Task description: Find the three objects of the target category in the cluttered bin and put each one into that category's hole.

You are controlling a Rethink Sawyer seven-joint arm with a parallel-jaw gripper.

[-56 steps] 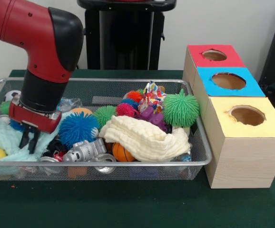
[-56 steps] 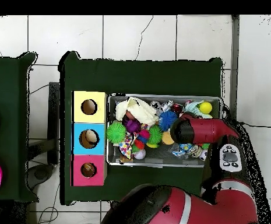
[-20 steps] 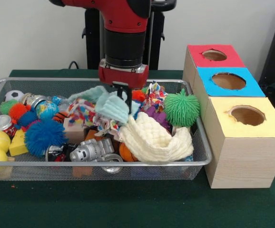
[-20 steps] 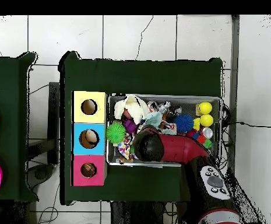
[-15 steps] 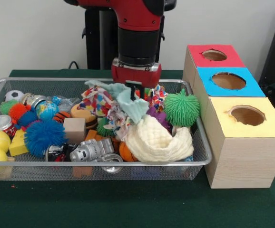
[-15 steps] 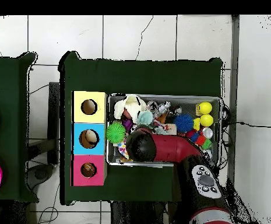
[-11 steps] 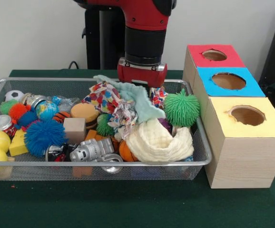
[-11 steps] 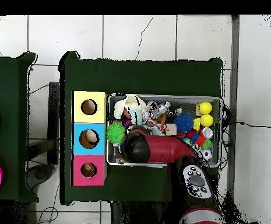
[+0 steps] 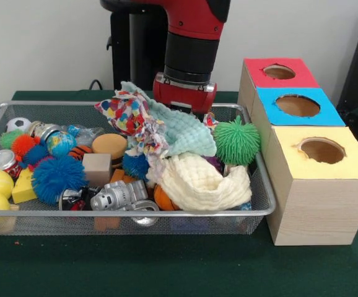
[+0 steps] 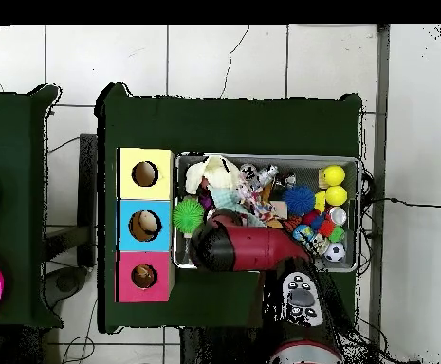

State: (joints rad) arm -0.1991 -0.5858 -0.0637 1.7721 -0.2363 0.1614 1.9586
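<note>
— Mint cloth [image 9: 182,129] hangs from our gripper [image 9: 185,111] at frame centre, above the wire bin [image 9: 262,204], dragging a confetti-print cloth [image 9: 129,117].
— Fingers? We cannot tell; the cloth hides them.

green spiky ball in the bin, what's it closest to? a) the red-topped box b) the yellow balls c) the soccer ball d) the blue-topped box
d: the green spiky ball sits at the bin's end beside the boxes, level with the blue-topped box; the overhead view shows it next to that box's hole.
</note>
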